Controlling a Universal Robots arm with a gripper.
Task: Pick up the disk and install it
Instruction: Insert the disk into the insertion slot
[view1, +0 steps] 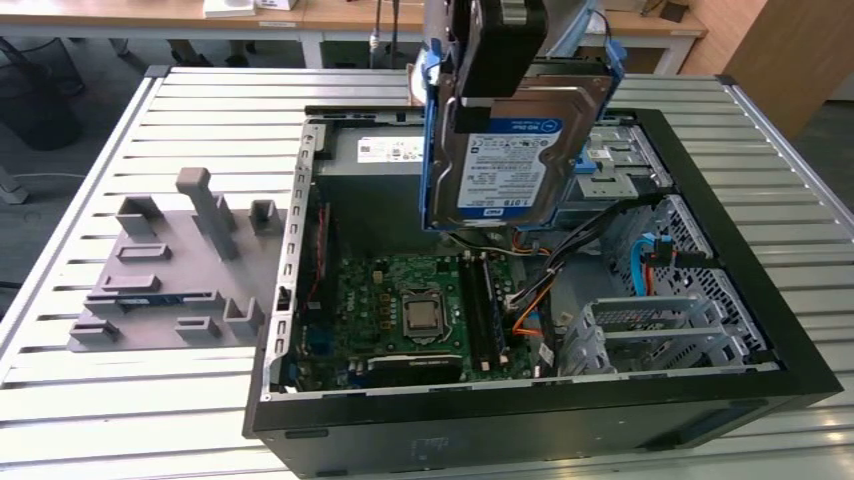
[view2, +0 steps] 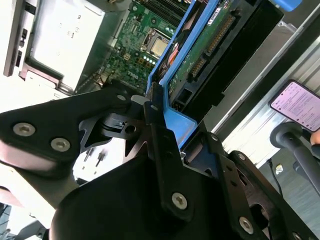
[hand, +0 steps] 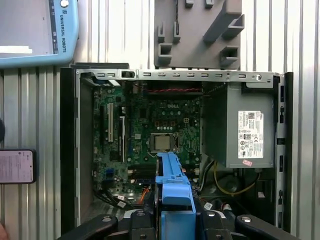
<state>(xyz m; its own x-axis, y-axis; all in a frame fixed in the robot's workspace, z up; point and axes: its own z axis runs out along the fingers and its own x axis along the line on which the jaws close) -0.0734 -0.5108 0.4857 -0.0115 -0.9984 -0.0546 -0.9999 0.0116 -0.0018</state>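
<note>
- Exterior view, far left: a grey slotted fixture (view1: 167, 265) sits on the slatted table (view1: 107, 420), just beside the computer case (view1: 534, 420). Reads as a parts stand kept within the arm's reach.
- The case lies on its side with the panel off, so the interior faces up. Probably laid that way for top-down access.
- Inside left: the motherboard (view1: 400, 300) lies flat on the case floor, with the grey power-supply box (view1: 371, 150) at the far wall.
- Centre: the gripper (view1: 467, 100) is clamped on the disk (view1: 507, 160), jaws closed on its upper edge at the blue bracket (view1: 430, 170). The second wrist view shows the same pinch (view2: 160, 120).
- The disk hangs upright with its label toward the camera, in the air above the case interior and touching nothing but the gripper. The edge grip likely keeps both faces and the lower end free for a bay.
- In the first wrist view the disk (hand: 174, 190) shows edge-on, with the board below it.
- Right: an upper bay (view1: 625, 160) is partly hidden by the disk, and a silver drive cage (view1: 654, 335) sits nearer the front. The disk is in neither, so pickup is done and the install is not.
</note>
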